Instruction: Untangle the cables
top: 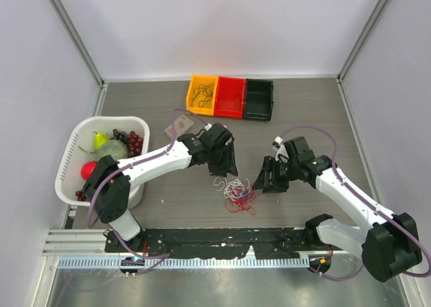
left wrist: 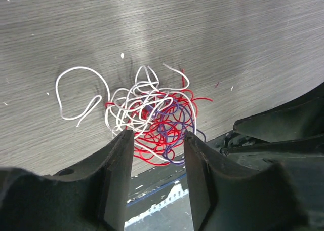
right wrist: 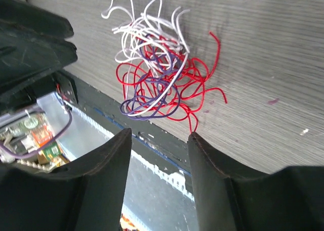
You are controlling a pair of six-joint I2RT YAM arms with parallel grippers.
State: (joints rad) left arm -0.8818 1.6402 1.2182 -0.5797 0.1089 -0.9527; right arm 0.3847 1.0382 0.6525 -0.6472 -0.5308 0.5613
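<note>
The cables (top: 237, 192) lie in one tangled bundle of red, white and dark purple wire on the table near its front edge. In the left wrist view the bundle (left wrist: 157, 117) sits just beyond my fingertips, and a white loop (left wrist: 76, 81) trails off to its left. In the right wrist view the bundle (right wrist: 157, 74) lies ahead of the fingers, with red strands (right wrist: 212, 64) spreading right. My left gripper (top: 227, 169) (left wrist: 156, 135) is open and empty, just behind and left of the bundle. My right gripper (top: 264, 182) (right wrist: 159, 135) is open and empty, just to its right.
A white basket (top: 67, 160) of fruit stands at the left. Orange (top: 202, 95), red (top: 229, 97) and black (top: 259, 98) bins stand at the back; the orange one holds dark wires. A small card (top: 180, 125) lies behind the left arm. A black rail (top: 222, 238) runs along the front edge.
</note>
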